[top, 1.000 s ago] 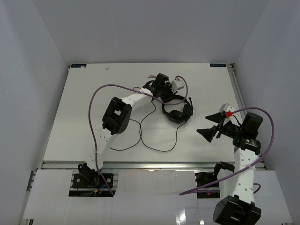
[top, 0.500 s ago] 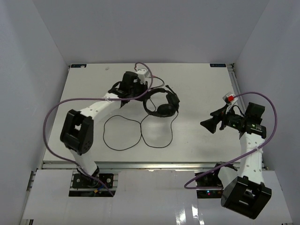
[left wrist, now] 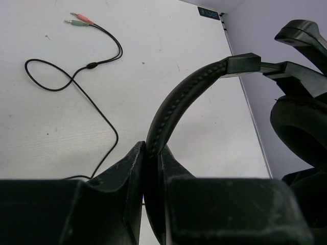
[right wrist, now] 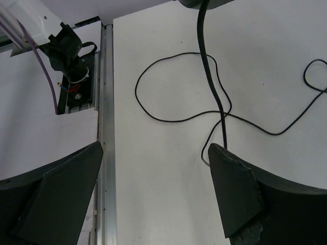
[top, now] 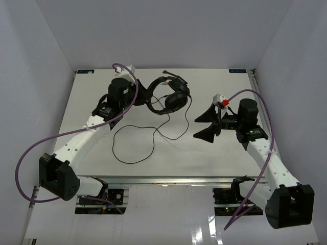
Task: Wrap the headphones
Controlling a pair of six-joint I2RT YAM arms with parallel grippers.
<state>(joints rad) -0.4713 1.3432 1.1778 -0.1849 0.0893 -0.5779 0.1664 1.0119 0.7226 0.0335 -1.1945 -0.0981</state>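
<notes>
The black headphones (top: 168,97) hang at the back middle of the table, boom mic (top: 173,75) pointing left. My left gripper (top: 144,95) is shut on the padded headband (left wrist: 179,97), which rises between its fingers (left wrist: 152,153); an earcup (left wrist: 301,122) fills the right edge. The thin black cable (top: 134,148) drops from the headset and loops over the table, ending in pink and green plugs (left wrist: 79,20). My right gripper (top: 206,125) stands wide open to the headset's right, nothing between its fingers (right wrist: 156,168). A cable strand (right wrist: 207,66) passes just by the right fingertip.
The table (top: 230,153) is white, with white walls on three sides. A metal rail (right wrist: 106,102) runs along its near edge, with the left arm's base (right wrist: 69,46) beyond it. Purple arm cables (top: 30,158) arc beside both arms.
The left arm has swung the held headphones left and toward the back, dragging the cable along. The right arm has moved left toward the table's middle, still open.
</notes>
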